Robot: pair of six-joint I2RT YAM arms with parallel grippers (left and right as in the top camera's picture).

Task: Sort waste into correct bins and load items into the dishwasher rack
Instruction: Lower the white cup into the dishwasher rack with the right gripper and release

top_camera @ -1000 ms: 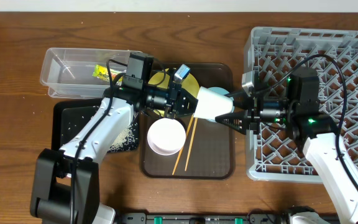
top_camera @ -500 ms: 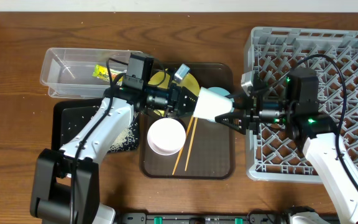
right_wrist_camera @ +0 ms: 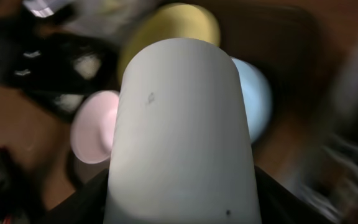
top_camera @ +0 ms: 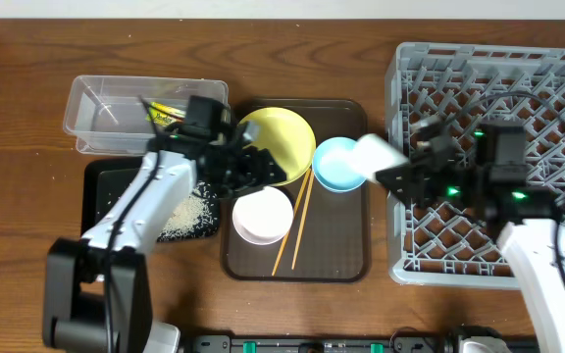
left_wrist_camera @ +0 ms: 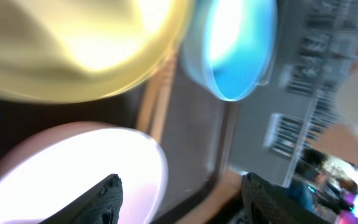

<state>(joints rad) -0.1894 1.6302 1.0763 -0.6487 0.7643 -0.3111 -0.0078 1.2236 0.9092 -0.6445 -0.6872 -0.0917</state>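
My right gripper [top_camera: 392,173] is shut on the small pale cup [top_camera: 374,154], held in the air at the left edge of the dishwasher rack [top_camera: 498,88]. The cup [right_wrist_camera: 179,137] fills the right wrist view, a finger on each side. My left gripper [top_camera: 251,169] stands open and empty over the yellow plate [top_camera: 281,142] and white bowl [top_camera: 263,216]. In the left wrist view its fingertips [left_wrist_camera: 103,198] frame the white bowl [left_wrist_camera: 61,168], below the plate [left_wrist_camera: 73,50] and light blue bowl [left_wrist_camera: 238,43]. The chopsticks [top_camera: 294,230] lie beside the bowls.
The dark brown serving tray [top_camera: 346,250] holds the plate, both bowls and the chopsticks. At the back left is the clear tub [top_camera: 106,113] with the snack wrapper [top_camera: 165,115] inside. The black tray [top_camera: 106,186] in front of it holds rice grains [top_camera: 189,216].
The left gripper opened, let go of the cup and drew back left over the plate. The right gripper carried the cup right, toward the rack.
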